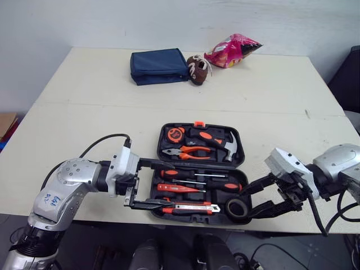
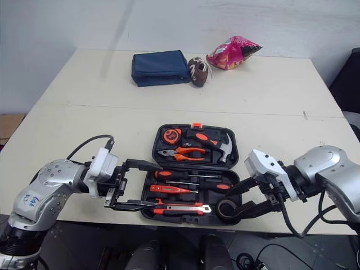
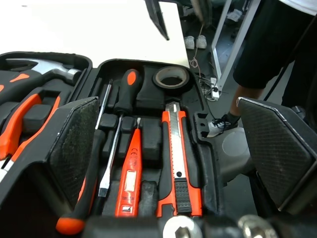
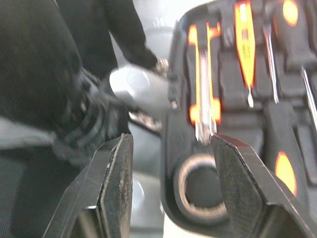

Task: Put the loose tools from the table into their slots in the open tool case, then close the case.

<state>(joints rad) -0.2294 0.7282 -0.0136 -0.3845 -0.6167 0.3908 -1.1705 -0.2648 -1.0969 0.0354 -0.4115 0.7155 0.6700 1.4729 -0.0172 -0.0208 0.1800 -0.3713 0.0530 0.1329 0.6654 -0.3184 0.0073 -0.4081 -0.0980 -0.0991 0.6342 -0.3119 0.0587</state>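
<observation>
Now seeing the case (image 1: 241,151) lying open and flat near the front edge of the bench (image 1: 84,124), lid turned toward the far side. Finding in the far half the tape measure (image 1: 175,134), the pliers (image 1: 188,152) and the hammer (image 1: 225,143), each sitting in its slot. Finding in the near half two screwdrivers (image 1: 171,174), the orange tester (image 1: 177,188), the knife (image 1: 191,208) along the front wall, and the tape roll (image 1: 237,208) in the right front corner.

Holding the left pincer (image 1: 163,185) wide apart and gripping nothing, at the left end of the near half. Hovering with one finger (image 3: 74,144) over the screwdriver handles, and hanging with the other out past the front wall, beside the knife.

Holding the right pincer (image 1: 246,203) apart too, also empty, at the right front corner of the case. Reaching with the fingertips to either side of the tape roll; not being able to tell whether touching it or not.

Noticing at the far side of the bench, well apart from the case, a blue pouch (image 1: 159,66), a brown toy (image 1: 197,68) with white lacing just beside it, and a pink bag (image 1: 232,50) next to that. Catching also, in the left wrist view, a person (image 3: 270,44) in black shorts standing on the floor beyond the bench.
</observation>
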